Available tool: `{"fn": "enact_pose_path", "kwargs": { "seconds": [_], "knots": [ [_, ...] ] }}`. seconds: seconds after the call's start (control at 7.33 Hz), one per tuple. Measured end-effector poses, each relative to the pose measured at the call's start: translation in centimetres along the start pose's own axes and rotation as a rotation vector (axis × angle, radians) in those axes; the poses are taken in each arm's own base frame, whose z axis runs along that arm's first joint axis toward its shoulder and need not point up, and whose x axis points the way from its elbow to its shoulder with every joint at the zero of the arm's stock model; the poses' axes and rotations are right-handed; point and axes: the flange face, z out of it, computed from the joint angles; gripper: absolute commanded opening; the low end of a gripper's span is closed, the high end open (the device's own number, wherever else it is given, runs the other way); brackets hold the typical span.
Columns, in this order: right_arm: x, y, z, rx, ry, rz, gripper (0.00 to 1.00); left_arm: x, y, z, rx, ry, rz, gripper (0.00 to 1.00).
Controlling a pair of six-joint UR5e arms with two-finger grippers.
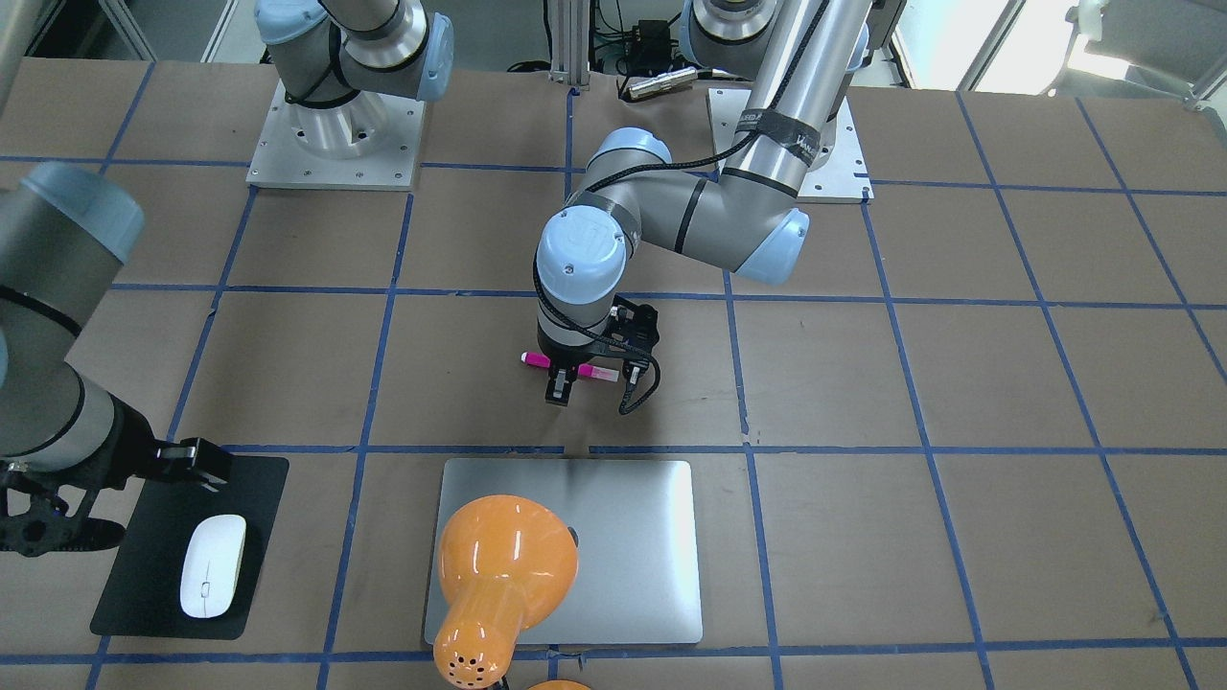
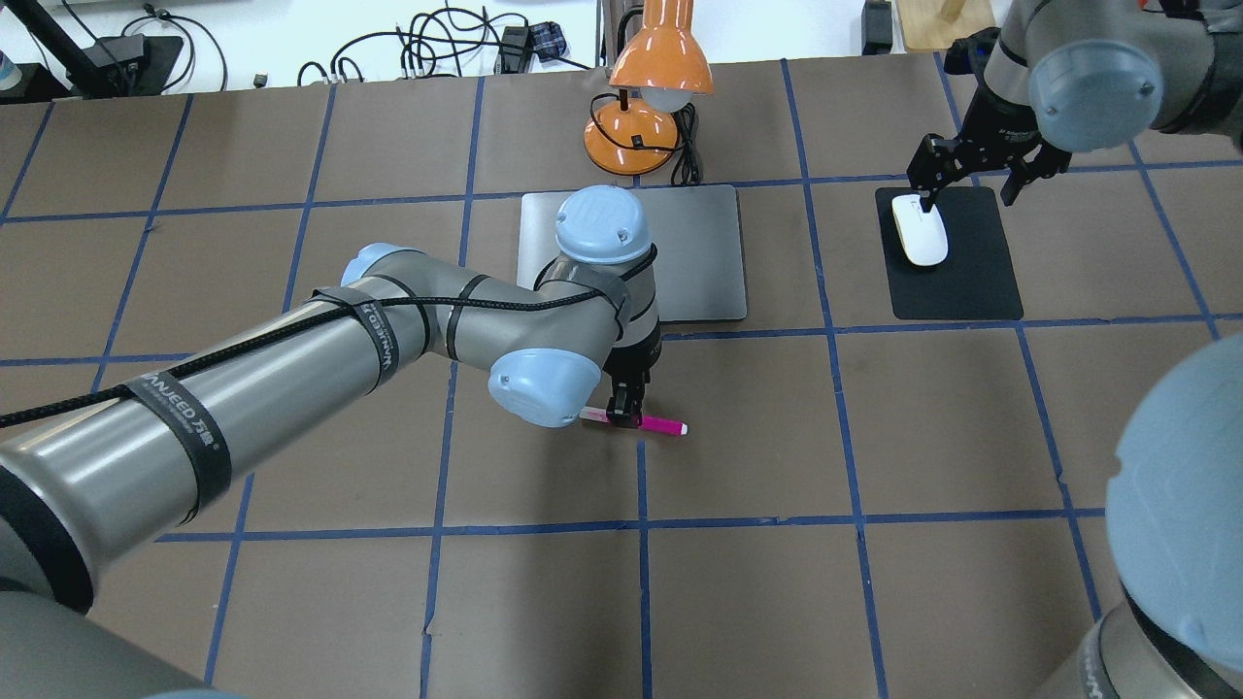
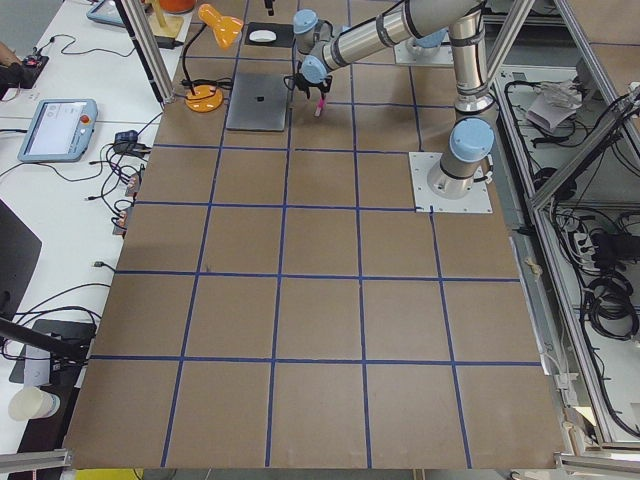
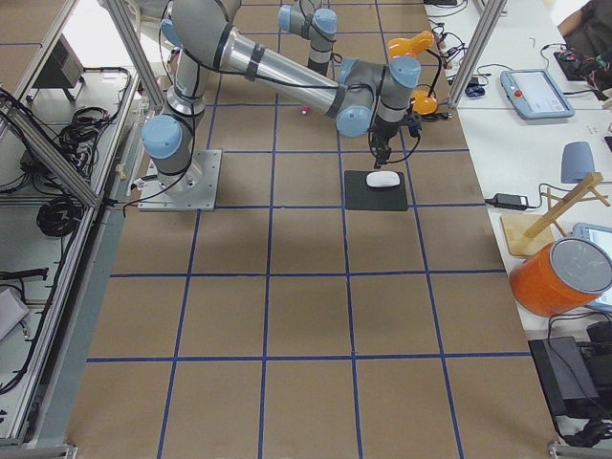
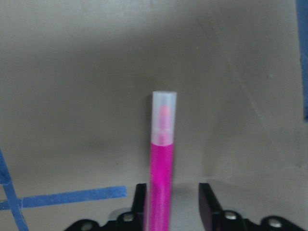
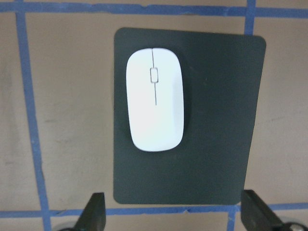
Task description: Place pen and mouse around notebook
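I see the left gripper (image 2: pixel 622 413) straddling the short magenta-pink pen (image 2: pixel 660 425), jaws parted w/ a gap. Pen axis runs L-R, pale cap toward robot's left, near the flat silver-grey notebook (image 2: pixel 699 252). The glossy white oval mouse (image 2: pixel 920 229) lies on a black mat (image 2: pixel 971 282), and the right gripper (image 2: pixel 969 194) is spread wide above.

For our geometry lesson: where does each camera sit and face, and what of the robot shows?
Front-facing: across table, facing robot; both arms.
Overhead: behind robot, looking down; both arms.
Exterior left: table's left end; left arm nearest.
Exterior right: table's right end; right arm nearest.
Left wrist: down onto magenta pale-capped pen; left gripper.
Right wrist: down onto glossy white oval mouse; right gripper.
Shared: front-facing and overhead show silver-grey metal notebook.
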Motion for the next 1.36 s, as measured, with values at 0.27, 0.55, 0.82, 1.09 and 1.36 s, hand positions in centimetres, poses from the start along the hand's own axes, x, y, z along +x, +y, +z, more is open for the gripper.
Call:
{"fn": "enact_pose_path", "kwargs": {
  "seconds": [0.27,0.55,0.82,1.09,1.36],
  "knots": [
    [-5.2,4.5,-6.3,-0.005,0.002,0.038,1.0,0.9,-1.4,-4.6,-0.003,0.057,0.194,1.0],
    [-8.9,9.4,-11.5,0.002,-0.002,0.05,1.0,0.5,-3.3,-11.2,0.013,0.065,0.609,1.0],
    [-10.7,11.7,-13.8,0.018,-0.025,0.04,1.0,-1.3,-8.1,-18.2,0.034,0.091,0.965,1.0],
    [-11.2,13.3,-14.9,0.009,-0.037,0.074,1.0,-4.3,-14.7,-24.3,0.06,0.115,1.132,1.0],
    [-12.0,13.6,-15.6,0.02,-0.042,0.073,1.0,-7.4,-19.0,-28.4,0.101,0.131,1.214,1.0]
  ]
}}
